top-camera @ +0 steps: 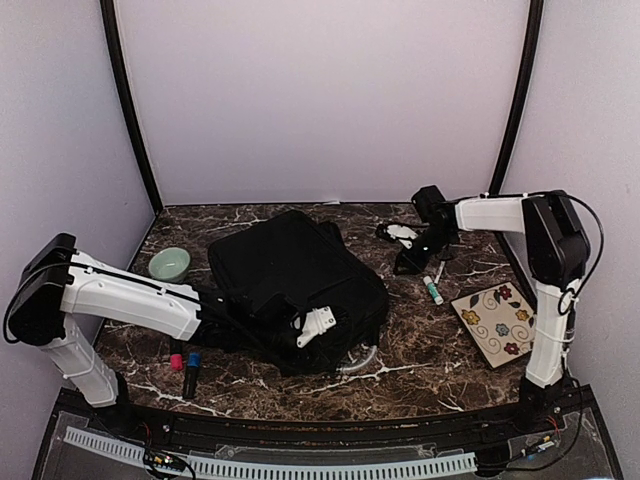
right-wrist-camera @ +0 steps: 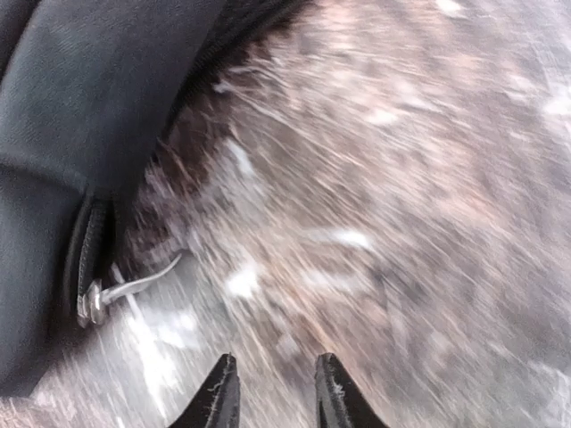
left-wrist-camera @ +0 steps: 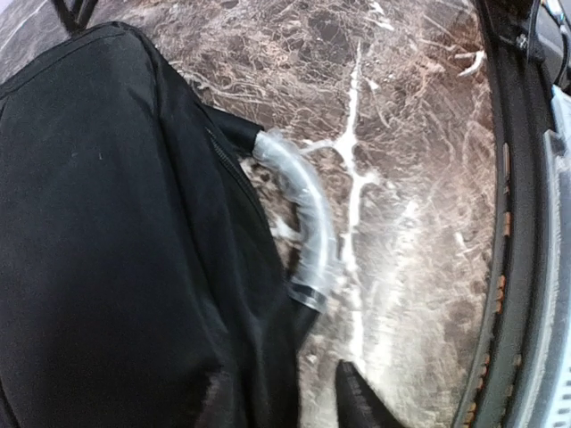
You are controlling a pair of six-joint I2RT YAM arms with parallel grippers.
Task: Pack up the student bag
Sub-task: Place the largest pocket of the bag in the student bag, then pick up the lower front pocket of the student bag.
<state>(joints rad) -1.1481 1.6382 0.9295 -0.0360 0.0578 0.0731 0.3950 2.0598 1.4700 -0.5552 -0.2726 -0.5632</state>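
Note:
The student bag (top-camera: pixel 285 270), a big black backpack, lies flat in the middle of the table. A clear plastic-covered loop (left-wrist-camera: pixel 308 223) curves out from its near corner. My left gripper (top-camera: pixel 322 322) rests at that corner. In the left wrist view the left gripper (left-wrist-camera: pixel 285 401) shows one dark fingertip (left-wrist-camera: pixel 357 403) over the marble; the other blends into the black fabric, and the bag's edge lies between them. My right gripper (top-camera: pixel 412 262) hovers just off the bag's right side. In the blurred right wrist view the right gripper (right-wrist-camera: pixel 274 379) is open over bare marble, next to a zipper pull (right-wrist-camera: pixel 98 299).
A green bowl (top-camera: pixel 169 263) stands left of the bag. Red and blue markers (top-camera: pixel 184 363) lie near the front left. To the right are a small white and black item (top-camera: pixel 400 233), a glue stick (top-camera: pixel 432 290) and a floral card (top-camera: pixel 497 320).

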